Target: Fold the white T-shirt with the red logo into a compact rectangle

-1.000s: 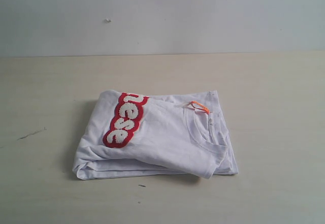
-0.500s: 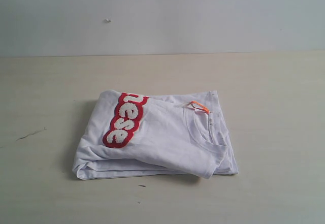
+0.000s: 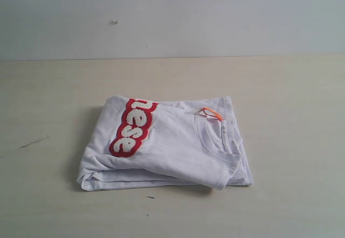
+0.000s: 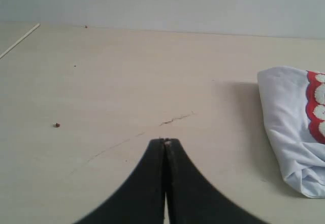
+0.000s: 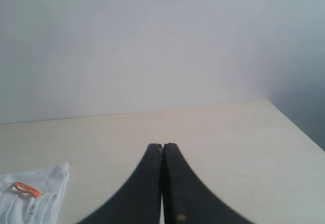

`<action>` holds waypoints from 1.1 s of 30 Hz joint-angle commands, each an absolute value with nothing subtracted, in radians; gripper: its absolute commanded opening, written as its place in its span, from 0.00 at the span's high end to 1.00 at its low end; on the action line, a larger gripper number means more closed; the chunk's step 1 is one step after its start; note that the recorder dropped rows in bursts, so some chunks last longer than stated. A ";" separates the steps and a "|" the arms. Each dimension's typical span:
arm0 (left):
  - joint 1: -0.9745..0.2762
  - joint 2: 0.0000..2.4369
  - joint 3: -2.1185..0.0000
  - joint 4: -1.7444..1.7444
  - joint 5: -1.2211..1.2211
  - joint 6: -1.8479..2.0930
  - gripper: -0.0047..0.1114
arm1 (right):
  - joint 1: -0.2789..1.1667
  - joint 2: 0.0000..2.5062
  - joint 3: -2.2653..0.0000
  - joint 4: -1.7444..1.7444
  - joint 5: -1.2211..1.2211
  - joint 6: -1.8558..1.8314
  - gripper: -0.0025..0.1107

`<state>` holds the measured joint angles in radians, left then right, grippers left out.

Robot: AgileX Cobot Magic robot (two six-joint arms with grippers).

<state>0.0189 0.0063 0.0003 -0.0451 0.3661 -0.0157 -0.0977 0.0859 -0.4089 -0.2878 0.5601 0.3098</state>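
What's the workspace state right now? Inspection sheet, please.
Surface: pale table, one dark scratch.
Job's things: white T-shirt folded into a rough rectangle, collar on top; red logo partly showing; orange neck tag exposed.
Clutter: small dark speck beside the shirt.
Hands: left hand shut, empty, clear of the shirt; right hand shut, empty.
Cables: nothing seen.
Surroundings: plain pale wall with a small mark.

Black left claw (image 4: 165,141) and right claw (image 5: 162,145) taper (curved).
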 commanded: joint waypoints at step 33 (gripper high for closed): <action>0.022 0.000 0.000 -0.044 0.355 -0.023 0.96 | -0.208 0.000 -0.034 0.013 0.237 0.080 0.98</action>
